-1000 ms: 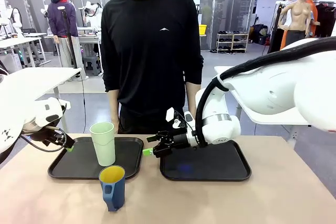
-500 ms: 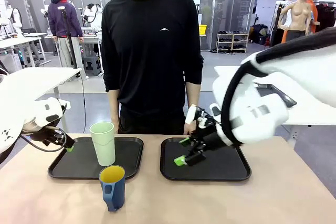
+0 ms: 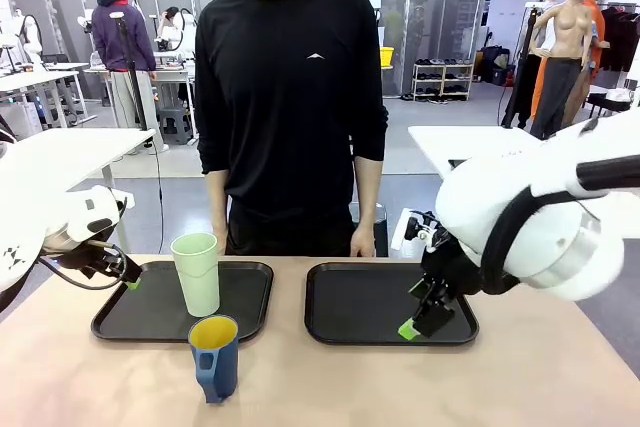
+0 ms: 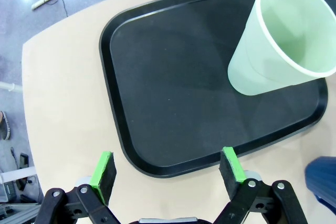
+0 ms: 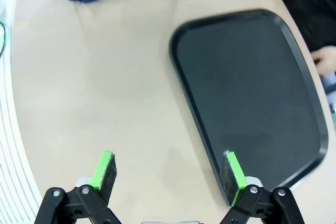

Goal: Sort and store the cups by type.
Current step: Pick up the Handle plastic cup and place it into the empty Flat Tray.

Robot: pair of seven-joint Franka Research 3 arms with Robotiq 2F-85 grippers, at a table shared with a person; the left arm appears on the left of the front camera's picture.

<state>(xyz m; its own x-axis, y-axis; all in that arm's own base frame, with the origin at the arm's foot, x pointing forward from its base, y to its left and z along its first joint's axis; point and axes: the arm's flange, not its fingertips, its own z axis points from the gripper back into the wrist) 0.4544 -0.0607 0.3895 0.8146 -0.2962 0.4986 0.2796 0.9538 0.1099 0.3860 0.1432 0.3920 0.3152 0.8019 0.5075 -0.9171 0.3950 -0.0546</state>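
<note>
The tumbler [image 3: 197, 274] stands on the right half of the left tray [image 3: 125, 325], leaving its left half open. The mug [image 3: 214, 358] stands on the table [image 3: 330, 387] just before the tray's near right corner, barring a low reach to the tumbler. The right tray [image 3: 365, 309] is open save at its right edge, where the right gripper [image 3: 418, 311] hangs. A free strip of table runs between the trays. The person [image 3: 290, 97] closes the far edge.

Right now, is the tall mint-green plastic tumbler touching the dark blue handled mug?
Apart. The left wrist view shows the tumbler on the black tray, with bare tray floor and rim between it and the mug.
</note>
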